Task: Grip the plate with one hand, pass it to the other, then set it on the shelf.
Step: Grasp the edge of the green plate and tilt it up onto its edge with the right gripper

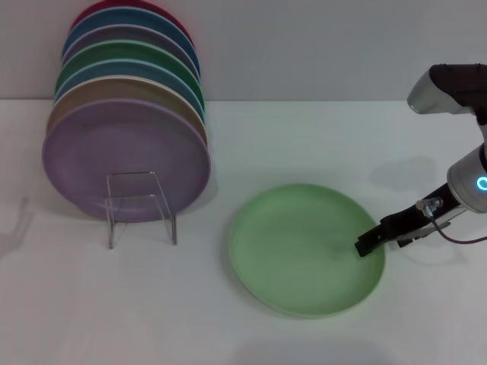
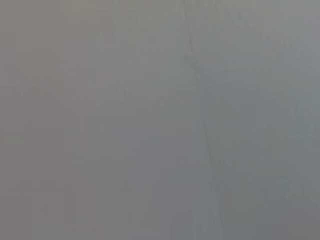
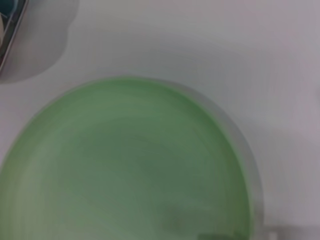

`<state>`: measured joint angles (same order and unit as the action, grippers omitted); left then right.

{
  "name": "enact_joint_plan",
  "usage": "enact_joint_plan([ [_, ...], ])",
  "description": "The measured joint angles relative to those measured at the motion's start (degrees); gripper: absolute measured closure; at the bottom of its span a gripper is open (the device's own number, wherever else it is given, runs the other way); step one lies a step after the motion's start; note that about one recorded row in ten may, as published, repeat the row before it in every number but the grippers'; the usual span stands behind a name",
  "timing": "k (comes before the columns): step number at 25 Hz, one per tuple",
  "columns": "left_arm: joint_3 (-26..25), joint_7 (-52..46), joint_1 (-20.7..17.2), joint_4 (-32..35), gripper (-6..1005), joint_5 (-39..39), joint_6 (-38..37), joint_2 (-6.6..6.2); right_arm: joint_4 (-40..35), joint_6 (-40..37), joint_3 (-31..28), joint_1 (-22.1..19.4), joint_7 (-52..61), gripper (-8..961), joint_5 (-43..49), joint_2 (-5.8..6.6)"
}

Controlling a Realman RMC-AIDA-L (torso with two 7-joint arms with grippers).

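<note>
The pale mint-green plate (image 1: 297, 247) lies flat on the white table, right of centre in the head view. It fills the lower part of the right wrist view (image 3: 130, 165). My right gripper (image 1: 370, 245), on the arm with the blue ring light, is at the plate's right rim, low over the table. The metal wire stand (image 1: 141, 207) stands to the plate's left, in front of the leaning plates. My left gripper is out of view, and the left wrist view shows only a plain grey surface.
A row of several coloured plates (image 1: 125, 156) leans upright at the back left, with a lilac-purple one in front, behind the stand. White table (image 1: 251, 334) stretches in front of the plate. A wall runs behind.
</note>
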<state>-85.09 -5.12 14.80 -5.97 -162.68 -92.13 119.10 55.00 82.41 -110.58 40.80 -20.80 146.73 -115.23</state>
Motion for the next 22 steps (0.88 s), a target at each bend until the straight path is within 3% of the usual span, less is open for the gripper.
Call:
enact_joint_plan([
  [9, 0.05, -0.04, 0.0, 0.0, 154, 0.0, -0.04, -0.02, -3.7, -2.23, 1.78, 1.59, 0.27, 139, 0.87, 0.01],
  [14, 0.01, -0.07, -0.03, 0.0, 154, 0.0, -0.07, -0.1, -3.85, -2.29, 1.88, 2.02, 0.07, 335, 0.91, 0.01],
  [22, 0.01, -0.07, 0.16, 0.0, 155, 0.0, -0.04, -0.12, -3.85, -2.63, 1.96, 2.19, 0.03, 549, 0.93, 0.01],
])
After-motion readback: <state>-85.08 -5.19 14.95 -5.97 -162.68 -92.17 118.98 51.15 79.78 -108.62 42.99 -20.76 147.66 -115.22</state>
